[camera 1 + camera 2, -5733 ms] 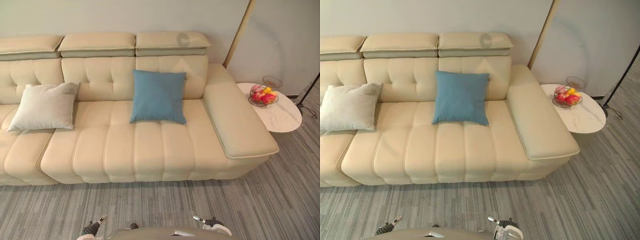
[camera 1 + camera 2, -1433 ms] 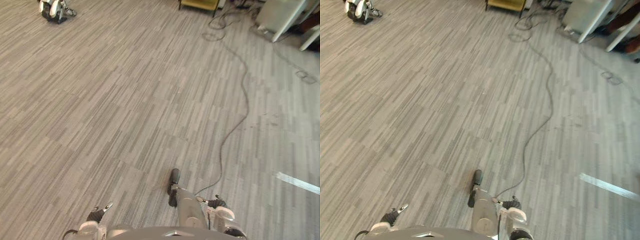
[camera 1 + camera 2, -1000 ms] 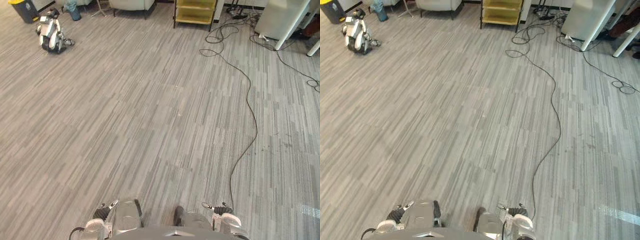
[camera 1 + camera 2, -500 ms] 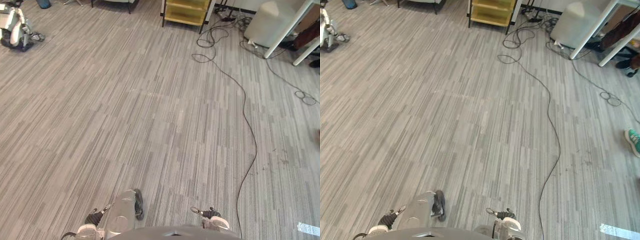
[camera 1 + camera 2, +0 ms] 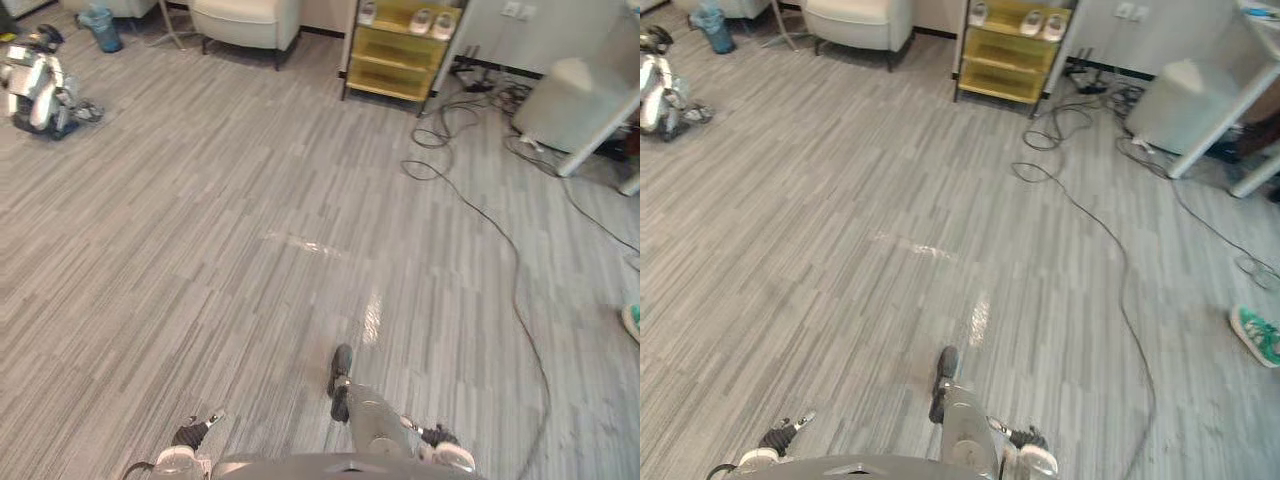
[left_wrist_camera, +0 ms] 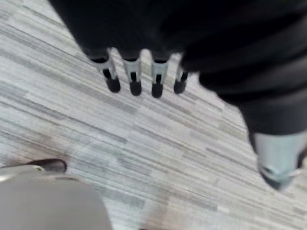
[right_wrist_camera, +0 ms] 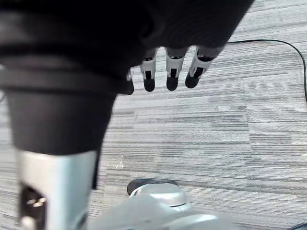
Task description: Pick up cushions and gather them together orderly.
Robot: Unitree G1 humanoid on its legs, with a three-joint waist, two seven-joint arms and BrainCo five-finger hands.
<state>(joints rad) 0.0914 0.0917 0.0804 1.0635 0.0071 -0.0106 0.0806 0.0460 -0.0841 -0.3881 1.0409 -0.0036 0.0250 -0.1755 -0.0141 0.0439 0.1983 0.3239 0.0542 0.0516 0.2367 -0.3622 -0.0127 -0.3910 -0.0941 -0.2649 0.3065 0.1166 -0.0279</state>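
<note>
My left hand [image 6: 133,76] hangs over grey striped carpet, its fingers straight and its thumb apart, with nothing in it. My right hand [image 7: 171,75] hangs the same way over the carpet, fingers straight and empty. In the left eye view the left hand [image 5: 190,437] sits at the lower edge on the left. The right hand [image 5: 442,438] sits at the lower edge on the right. The floor [image 5: 230,250] spreads out ahead of both.
A yellow shelf cart [image 5: 400,55] with shoes on top stands at the far wall, next to a cream armchair [image 5: 245,18]. A small legged robot [image 5: 35,90] lies far left. A white rounded unit [image 5: 565,105] and a person's green shoe [image 5: 1258,335] are on the right.
The camera has swung from the sofa with its two cushions to open floor, and over the last second it has lifted, bringing more of the shelf cart and armchair into view. Both hands still hang empty.
</note>
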